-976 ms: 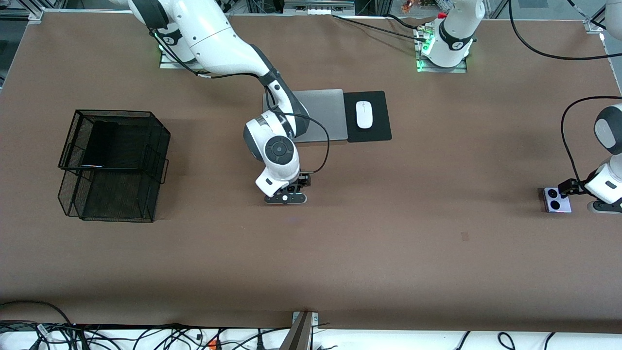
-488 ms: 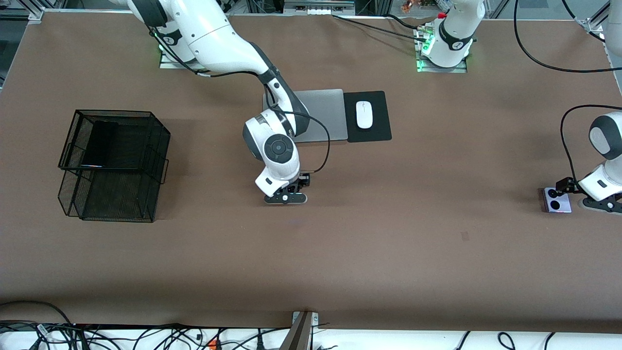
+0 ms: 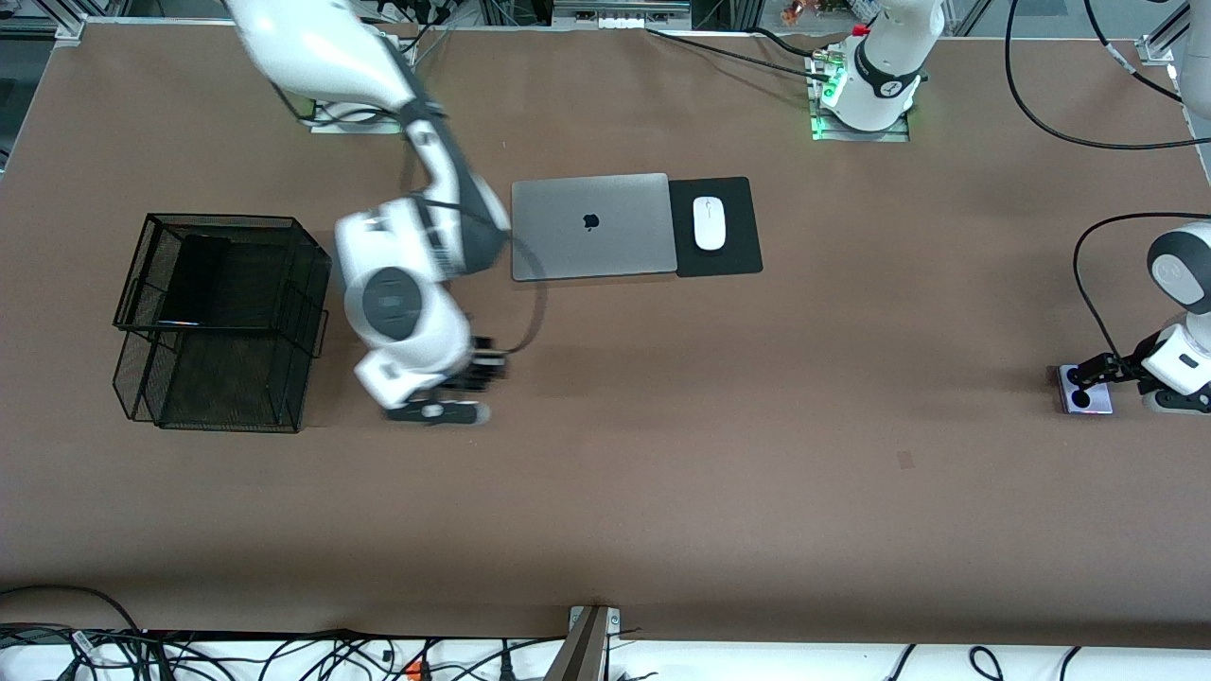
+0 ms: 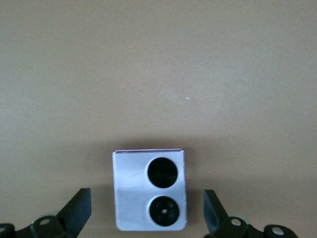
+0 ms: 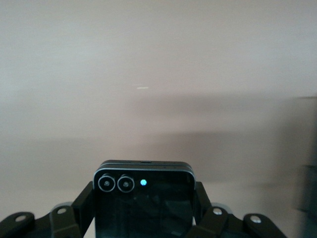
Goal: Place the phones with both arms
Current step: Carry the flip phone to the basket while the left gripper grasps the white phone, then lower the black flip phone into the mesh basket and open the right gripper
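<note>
Right gripper (image 5: 143, 210) pinches the flip phone (image 5: 143, 198), seemingly airborne beside the basket (image 3: 222, 322); left gripper (image 4: 148, 218), spread, straddles the lavender phone (image 4: 149, 189).

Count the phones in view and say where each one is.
3. A long black phone lies in the wire basket; a black flip phone is clamped in the right end effector; a lavender phone lies on the table between the left end effector's open fingers.
</note>
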